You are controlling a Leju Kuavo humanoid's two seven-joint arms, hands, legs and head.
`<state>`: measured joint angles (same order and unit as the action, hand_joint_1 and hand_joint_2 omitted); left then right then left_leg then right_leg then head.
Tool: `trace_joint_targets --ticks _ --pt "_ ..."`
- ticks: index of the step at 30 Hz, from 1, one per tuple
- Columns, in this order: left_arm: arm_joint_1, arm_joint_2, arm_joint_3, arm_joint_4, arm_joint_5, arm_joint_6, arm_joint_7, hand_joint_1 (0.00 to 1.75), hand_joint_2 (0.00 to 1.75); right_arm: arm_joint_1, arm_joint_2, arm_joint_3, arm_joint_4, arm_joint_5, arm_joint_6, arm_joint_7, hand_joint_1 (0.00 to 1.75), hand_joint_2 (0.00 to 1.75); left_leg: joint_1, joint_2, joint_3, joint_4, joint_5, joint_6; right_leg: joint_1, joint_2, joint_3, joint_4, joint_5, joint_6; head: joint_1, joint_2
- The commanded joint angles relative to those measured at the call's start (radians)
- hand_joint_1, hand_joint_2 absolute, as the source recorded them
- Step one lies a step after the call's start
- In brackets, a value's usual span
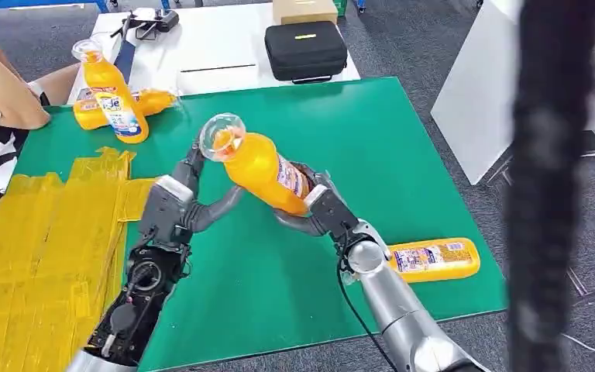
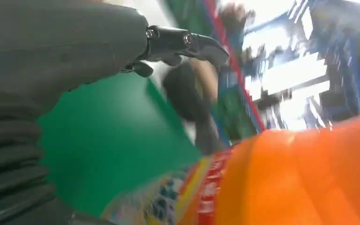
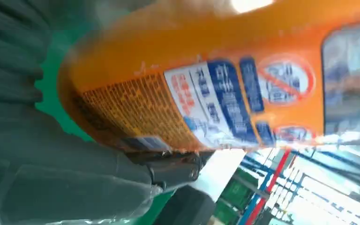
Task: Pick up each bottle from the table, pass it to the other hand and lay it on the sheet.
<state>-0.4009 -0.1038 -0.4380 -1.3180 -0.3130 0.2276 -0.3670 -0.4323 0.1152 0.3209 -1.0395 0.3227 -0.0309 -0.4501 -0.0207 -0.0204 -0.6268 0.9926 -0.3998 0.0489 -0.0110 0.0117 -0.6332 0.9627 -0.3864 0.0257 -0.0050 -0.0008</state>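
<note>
Handover is judged to be in progress: the orange bottle [image 1: 259,167] is held in the air above the green bench [image 1: 403,147], its lower end gripped by the fingers of the right hand [image 1: 318,209]. The left hand [image 1: 190,194] is reached under its neck, fingers spread, not yet clenched. Its long axis is tilted, clear cap [image 1: 221,136] pointing up toward the yellow sheet [image 1: 39,240] side.

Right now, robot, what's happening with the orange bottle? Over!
Right hand grips orange bottle at its base. Left hand open, fingers at the neck. Yellow sheet to the left, path looks free.
</note>
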Motion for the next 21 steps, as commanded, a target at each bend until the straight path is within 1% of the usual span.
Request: trace_joint_targets --ticks 1,3,4,6,7,8,9,11,12,13,14,15,16,17,18,20,21 --pt "-0.003 0.002 -0.042 -0.016 -0.088 0.077 0.002 0.00 1.75 -0.032 0.007 0.087 -0.006 -0.004 -0.004 0.015 1.75 1.75 0.002 0.002 0.007 0.001 -0.004 -0.004 0.002 0.000 0.007 0.000 -0.003 -0.001 0.000 0.000" --pt "-0.003 0.002 -0.042 -0.016 -0.088 0.077 0.002 0.00 1.75 -0.032 0.007 0.087 -0.006 -0.004 -0.004 0.015 1.75 1.75 0.001 0.002 0.004 -0.001 -0.002 -0.002 0.001 0.000 0.004 -0.001 -0.001 -0.001 0.000 0.000" --pt "-0.003 0.002 -0.042 -0.016 -0.088 0.077 0.002 0.00 1.75 -0.032 0.007 0.087 -0.006 -0.004 -0.004 0.015 1.75 1.75 0.002 0.002 0.008 0.001 -0.004 -0.004 0.002 0.000 0.008 0.001 -0.004 -0.001 0.000 0.000" --pt "0.003 0.002 -0.039 -0.017 -0.100 0.086 -0.003 0.00 1.75 -0.036 0.006 0.093 0.002 -0.005 -0.007 0.014 1.75 1.75 0.001 0.001 0.005 0.000 -0.002 -0.003 0.001 -0.001 0.005 0.000 -0.002 -0.001 0.000 0.000" --pt "0.012 0.002 -0.042 -0.023 -0.113 0.099 -0.008 0.00 1.75 -0.037 0.011 0.096 0.007 0.000 -0.018 0.015 1.75 1.75 0.003 0.003 0.011 0.003 -0.007 -0.006 0.003 0.000 0.011 0.002 -0.006 -0.002 0.000 0.000" --pt "0.018 0.000 -0.042 -0.026 -0.113 0.099 -0.008 0.00 1.75 -0.038 0.013 0.098 0.012 0.002 -0.024 0.015 1.75 1.75 0.002 0.003 0.007 0.001 -0.004 -0.004 0.002 0.001 0.007 0.000 -0.003 -0.001 0.000 0.000" --pt "0.027 0.000 -0.045 -0.033 -0.112 0.094 -0.011 0.00 1.75 -0.038 0.016 0.100 0.019 0.001 -0.025 0.015 1.75 1.75 0.002 0.004 0.009 0.002 -0.005 -0.005 0.002 0.001 0.009 0.001 -0.004 -0.001 0.000 0.000" --pt "0.041 -0.001 -0.049 -0.045 -0.085 0.061 -0.013 0.00 1.75 -0.039 0.017 0.101 0.027 0.001 -0.037 0.012 1.75 1.75 0.001 0.003 0.007 0.000 -0.004 -0.004 0.002 0.001 0.006 0.000 -0.002 -0.001 0.000 0.000" --pt "0.049 -0.001 -0.047 -0.051 -0.047 0.022 -0.014 0.00 1.75 -0.042 0.018 0.099 0.036 0.001 -0.041 0.010 1.75 1.75 0.001 0.002 0.005 0.000 -0.002 -0.003 0.001 0.000 0.005 -0.001 -0.002 -0.001 0.000 0.000" --pt "0.056 -0.001 -0.042 -0.055 -0.008 -0.017 -0.013 0.00 1.75 -0.044 0.018 0.097 0.042 0.003 -0.051 0.006 1.75 1.75 0.002 0.003 0.008 0.001 -0.005 -0.004 0.002 0.001 0.008 0.000 -0.003 -0.001 0.000 0.000" --pt "0.059 -0.001 -0.039 -0.058 0.013 -0.039 -0.011 0.00 1.75 -0.045 0.017 0.096 0.044 0.007 -0.057 0.005 1.75 1.75 0.001 0.003 0.007 0.001 -0.004 -0.004 0.002 0.001 0.007 0.000 -0.003 -0.001 0.000 0.000" --pt "0.066 0.001 -0.034 -0.063 0.057 -0.089 -0.007 0.00 1.75 -0.048 0.016 0.093 0.050 0.015 -0.072 0.002 1.75 1.75 0.000 0.002 0.005 -0.001 -0.002 -0.002 0.001 0.001 0.005 -0.001 -0.001 -0.001 0.000 0.000" --pt "0.073 0.006 -0.030 -0.068 0.111 -0.155 0.002 0.00 1.75 -0.054 0.014 0.090 0.057 0.021 -0.086 0.000 1.75 1.75 0.002 0.004 0.009 0.001 -0.005 -0.004 0.002 0.001 0.009 0.000 -0.003 -0.001 0.000 0.000" --pt "0.075 0.008 -0.028 -0.069 0.145 -0.195 0.007 0.00 1.75 -0.058 0.014 0.086 0.062 0.018 -0.089 0.000 1.75 1.75 0.001 0.003 0.006 0.000 -0.003 -0.003 0.001 0.001 0.006 -0.001 -0.002 -0.001 0.000 0.000" --pt "0.076 0.011 -0.024 -0.068 0.197 -0.255 0.014 0.00 1.75 -0.063 0.013 0.076 0.067 0.015 -0.104 0.000 1.75 1.75 0.002 0.004 0.010 0.002 -0.005 -0.004 0.002 0.001 0.010 0.001 -0.004 -0.001 0.000 0.000" --pt "0.077 0.011 -0.022 -0.067 0.198 -0.256 0.015 0.00 1.75 -0.065 0.008 0.075 0.068 0.015 -0.102 0.000 1.75 1.75 0.001 0.002 0.006 0.000 -0.002 -0.003 0.001 0.000 0.006 -0.001 -0.002 -0.001 0.001 0.000" --pt "0.073 0.009 -0.023 -0.060 0.223 -0.291 0.018 0.00 1.75 -0.066 0.008 0.070 0.069 0.018 -0.123 -0.001 1.75 1.75 0.000 0.002 0.004 -0.001 -0.001 -0.002 0.001 0.000 0.004 -0.001 -0.001 -0.001 0.000 0.000"
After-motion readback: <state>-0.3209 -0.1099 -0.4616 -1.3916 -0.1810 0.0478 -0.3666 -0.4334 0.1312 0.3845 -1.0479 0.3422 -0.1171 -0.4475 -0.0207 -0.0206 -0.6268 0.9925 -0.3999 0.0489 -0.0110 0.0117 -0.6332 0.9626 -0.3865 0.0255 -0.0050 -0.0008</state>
